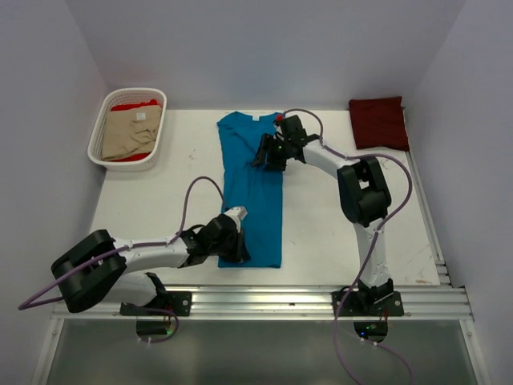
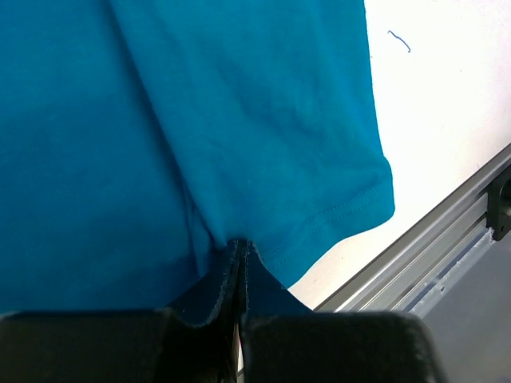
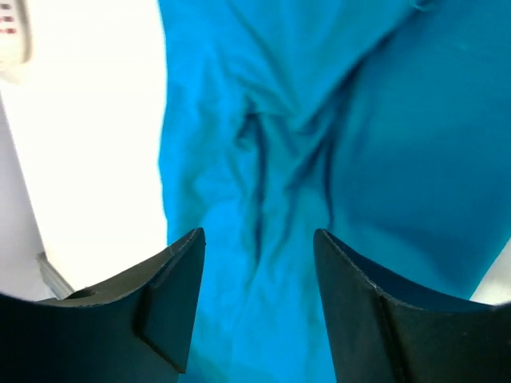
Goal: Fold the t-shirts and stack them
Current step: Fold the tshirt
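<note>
The teal-blue t-shirt [image 1: 252, 176] lies folded into a long strip down the middle of the table. My left gripper [image 1: 238, 250] is at the middle of its near end, shut on the cloth; the left wrist view shows the shirt [image 2: 239, 120] bunched into the closed fingertips of the gripper [image 2: 239, 251]. My right gripper [image 1: 260, 156] hovers open just over the shirt's upper part, with wrinkled teal cloth [image 3: 319, 120] between the spread fingers of the gripper [image 3: 259, 235]. The dark maroon t-shirt [image 1: 378, 123] lies folded at the far right. The beige t-shirt [image 1: 128, 135] and red t-shirt [image 1: 132, 105] lie in the basket.
The white slotted basket [image 1: 98, 128] stands at the far left corner. An aluminium rail [image 1: 280, 301] runs along the table's near edge, and it also shows in the left wrist view [image 2: 415, 263]. White walls close in the left, back and right.
</note>
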Controlling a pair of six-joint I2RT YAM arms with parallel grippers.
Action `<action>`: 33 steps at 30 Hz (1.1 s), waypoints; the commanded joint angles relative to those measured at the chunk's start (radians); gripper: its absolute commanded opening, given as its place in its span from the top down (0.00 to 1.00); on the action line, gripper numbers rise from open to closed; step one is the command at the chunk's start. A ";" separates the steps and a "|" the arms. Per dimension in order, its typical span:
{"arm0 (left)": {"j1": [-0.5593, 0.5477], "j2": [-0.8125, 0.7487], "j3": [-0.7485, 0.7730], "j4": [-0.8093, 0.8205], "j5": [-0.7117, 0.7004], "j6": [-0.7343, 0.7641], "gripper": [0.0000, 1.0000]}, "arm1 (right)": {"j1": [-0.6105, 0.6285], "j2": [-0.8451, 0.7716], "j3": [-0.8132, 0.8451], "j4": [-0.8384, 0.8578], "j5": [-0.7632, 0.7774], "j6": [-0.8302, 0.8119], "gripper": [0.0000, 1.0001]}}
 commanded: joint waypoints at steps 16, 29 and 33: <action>-0.130 -0.202 0.303 -0.356 -0.318 0.013 0.21 | -0.109 0.252 0.646 -0.342 0.154 -0.040 0.40; 0.172 0.028 0.605 -0.202 -0.227 0.375 0.60 | -0.147 -0.001 0.176 -0.108 0.137 -0.063 1.00; 0.280 0.274 0.888 -0.240 -0.167 0.441 0.77 | -0.147 -0.103 0.012 -0.048 0.128 -0.065 1.00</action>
